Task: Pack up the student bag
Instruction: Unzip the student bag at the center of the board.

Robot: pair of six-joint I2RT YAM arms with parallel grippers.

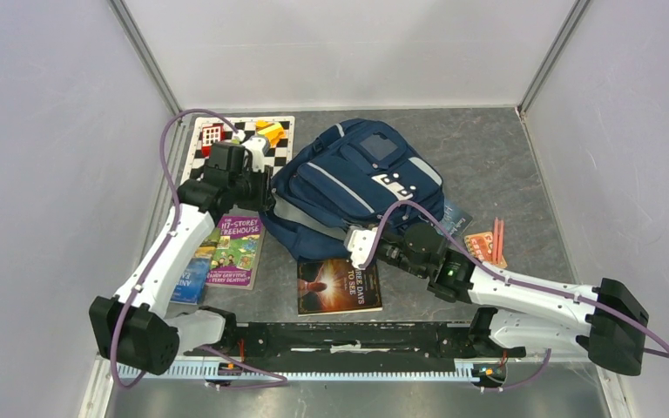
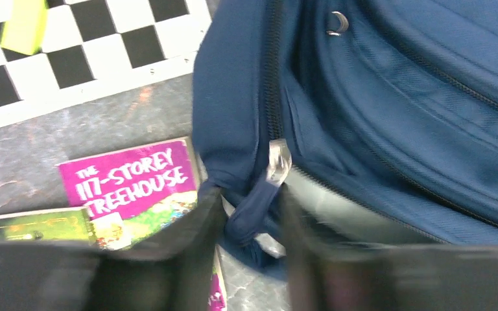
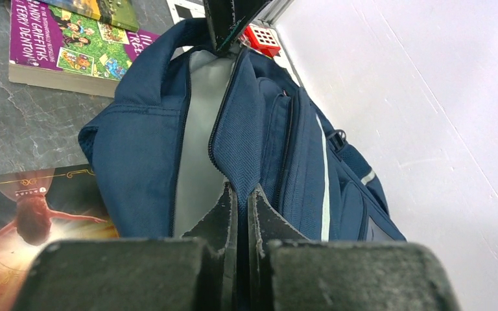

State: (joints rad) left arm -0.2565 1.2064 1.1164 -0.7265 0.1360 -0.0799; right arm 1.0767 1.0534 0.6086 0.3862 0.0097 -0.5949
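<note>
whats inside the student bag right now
The student bag is unzipped: only pale grey lining shows, no items. Deeper in is covered by the bag's own fabric.

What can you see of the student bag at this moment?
The student bag is a large navy fabric backpack with grey stripes and a white buckle patch, lying front-up on the table. Its main zip is partly open, showing grey lining. The right pincer is shut on the opening's fabric edge; the left pincer, jaws apart, straddles the zip pull.
</note>
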